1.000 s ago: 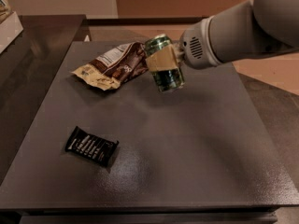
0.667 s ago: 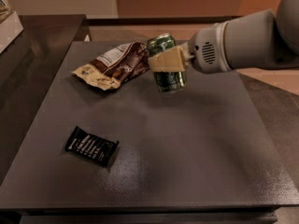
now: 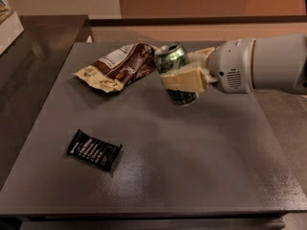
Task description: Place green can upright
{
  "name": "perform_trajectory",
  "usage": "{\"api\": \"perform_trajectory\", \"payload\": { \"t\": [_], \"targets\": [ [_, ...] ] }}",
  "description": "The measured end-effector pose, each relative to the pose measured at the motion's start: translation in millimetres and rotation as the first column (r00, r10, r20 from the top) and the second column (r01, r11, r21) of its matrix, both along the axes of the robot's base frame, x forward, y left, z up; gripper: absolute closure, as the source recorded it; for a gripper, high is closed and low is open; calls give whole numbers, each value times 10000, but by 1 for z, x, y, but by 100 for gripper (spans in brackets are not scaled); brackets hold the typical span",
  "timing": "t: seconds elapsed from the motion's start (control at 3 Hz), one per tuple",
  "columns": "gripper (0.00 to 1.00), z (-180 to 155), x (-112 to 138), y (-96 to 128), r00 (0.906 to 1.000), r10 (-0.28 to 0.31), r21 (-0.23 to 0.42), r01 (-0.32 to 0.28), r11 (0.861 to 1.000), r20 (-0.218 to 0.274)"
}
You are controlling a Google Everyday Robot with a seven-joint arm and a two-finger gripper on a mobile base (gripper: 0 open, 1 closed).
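Camera view shows the gripper [image 3: 181,76] reaching in from the right, its pale fingers pinching the green can [image 3: 171,60] around the middle. That leaves the silver top free and the base pointing down at the table [image 3: 192,152]. The can leans slightly, nearly upright, high over the far centre; its base is well clear of the table. It hangs just beside a brown snack bag [image 3: 117,66], well apart from a black wrapper [image 3: 94,150], so bare table lies below for setting it down.
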State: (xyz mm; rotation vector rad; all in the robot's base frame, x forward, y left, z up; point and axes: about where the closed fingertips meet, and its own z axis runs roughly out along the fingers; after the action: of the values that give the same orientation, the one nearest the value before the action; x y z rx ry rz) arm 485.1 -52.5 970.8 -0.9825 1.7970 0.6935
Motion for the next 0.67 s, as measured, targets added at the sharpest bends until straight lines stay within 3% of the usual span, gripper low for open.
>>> {"api": "perform_trajectory", "payload": {
  "t": [0.33,0.67],
  "targets": [
    [100,-5,-12,-9,9858,613,-710,-507,9962,1563],
    [100,-10,-17,-17,9513,996,-1037,-720,9920,2917]
  ]
}}
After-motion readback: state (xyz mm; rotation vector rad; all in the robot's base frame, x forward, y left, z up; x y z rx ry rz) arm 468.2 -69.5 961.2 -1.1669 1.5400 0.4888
